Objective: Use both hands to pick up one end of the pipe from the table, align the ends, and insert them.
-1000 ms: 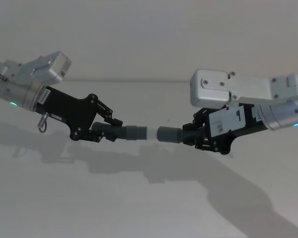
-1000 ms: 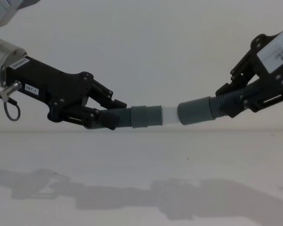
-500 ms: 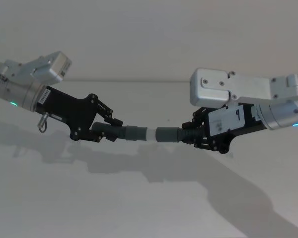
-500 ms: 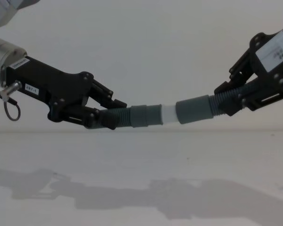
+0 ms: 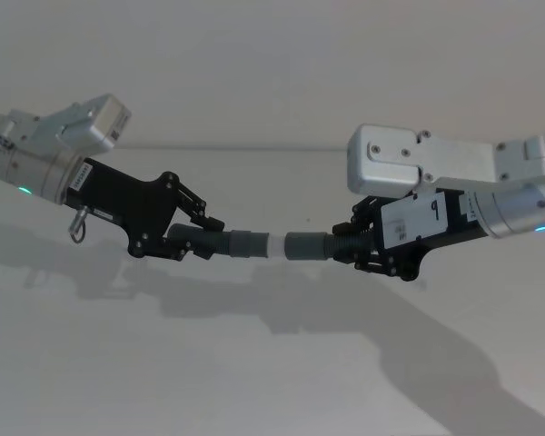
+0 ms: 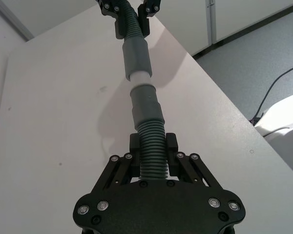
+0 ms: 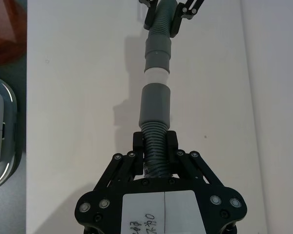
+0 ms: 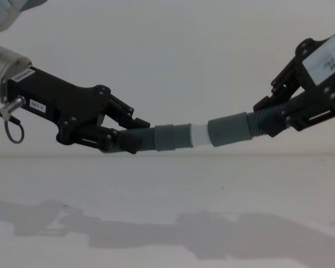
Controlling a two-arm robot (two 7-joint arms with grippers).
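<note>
Two ends: a stepped grey sleeve with a short white tip, and a plain grey open cuff, meet nose to nose in mid-air above the bench.
Join: the white tip touches the mouth of the open cuff; a band of white shows between the two grey parts (how far the tip sits inside the cuff, I cannot tell).
Alignment: in the chest view the sleeve lies near level, while the cuff tilts a little upward toward the right, so the two make a shallow bend at the join.
Pipe: dark grey corrugated hose runs back from each end into a gripper; the stretch between the grippers is in plain view.
Left gripper: the left gripper reaches in from the left, its black fingers clenched on the ribbed hose just behind the stepped sleeve.
Right gripper: the right gripper reaches in from the right, its black fingers clamped on the ribbed hose just behind the open cuff; it sits slightly higher than the left one in the chest view.
Wrist views: each looks along its own hose toward the join, with the other gripper gripping at the far end.
Arms: silver-grey cylinders behind each gripper, a small green-blue light on each.
Bench: plain white, carrying the soft shadow of both grippers and the hose below them.
</note>
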